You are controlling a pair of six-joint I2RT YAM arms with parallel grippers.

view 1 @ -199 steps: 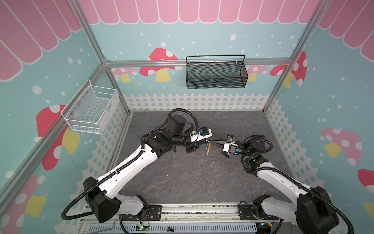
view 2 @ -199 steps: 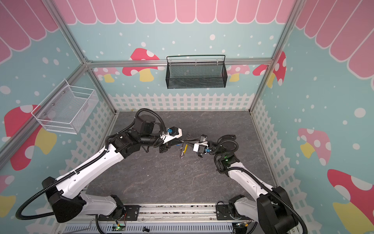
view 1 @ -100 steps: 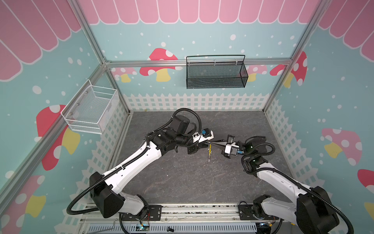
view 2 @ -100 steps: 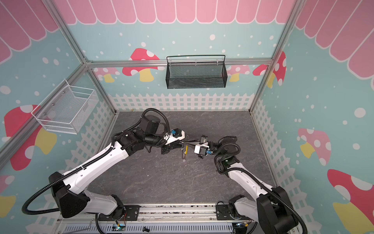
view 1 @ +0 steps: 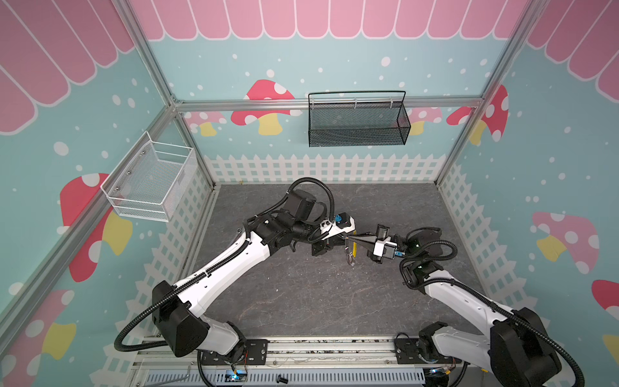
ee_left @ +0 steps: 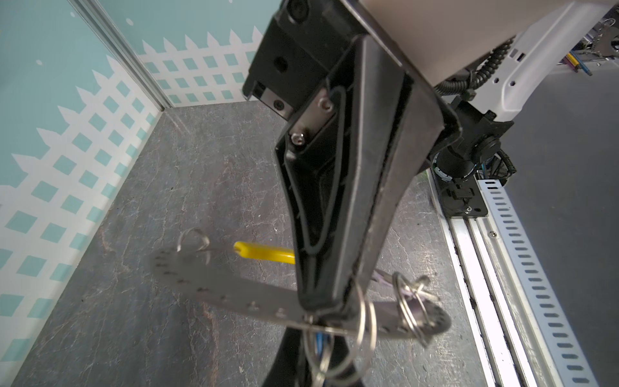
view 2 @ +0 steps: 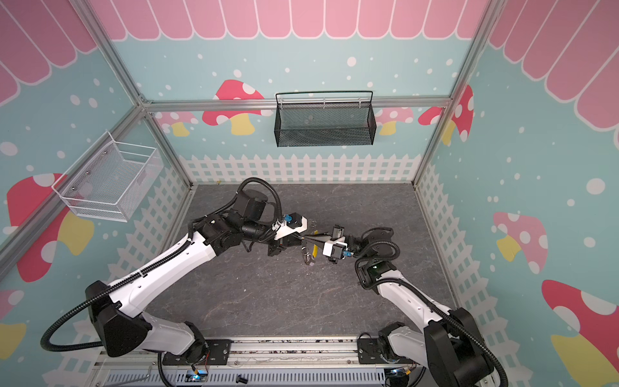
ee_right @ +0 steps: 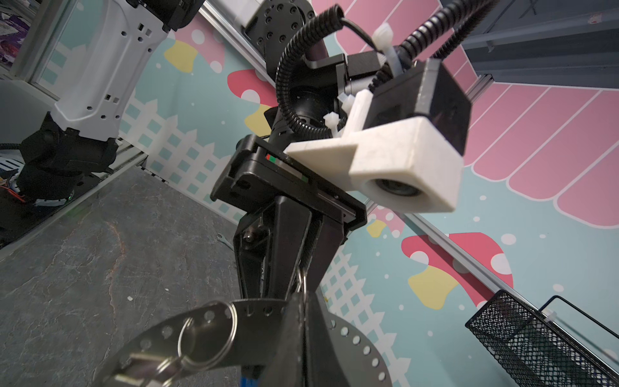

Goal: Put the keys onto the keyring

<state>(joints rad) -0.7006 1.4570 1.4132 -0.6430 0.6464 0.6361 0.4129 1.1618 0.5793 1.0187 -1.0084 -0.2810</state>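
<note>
My two grippers meet tip to tip above the middle of the floor. The keyring is a flat dark perforated band with a yellow tag hanging beside it. My right gripper is shut on the band. A split ring with a silver key sits threaded on the band, with a lilac tag beside it. My left gripper is shut at the band on another split ring, and a bit of blue tag shows under it. The key blades are mostly hidden.
A black mesh basket hangs on the back wall and a white wire basket on the left wall. The metal rail runs along the front edge. White fence-print walls close in the grey floor.
My left arm has stayed at the keyring held by the right gripper, and its fingers have closed. The right gripper has stayed put with the keyring.
</note>
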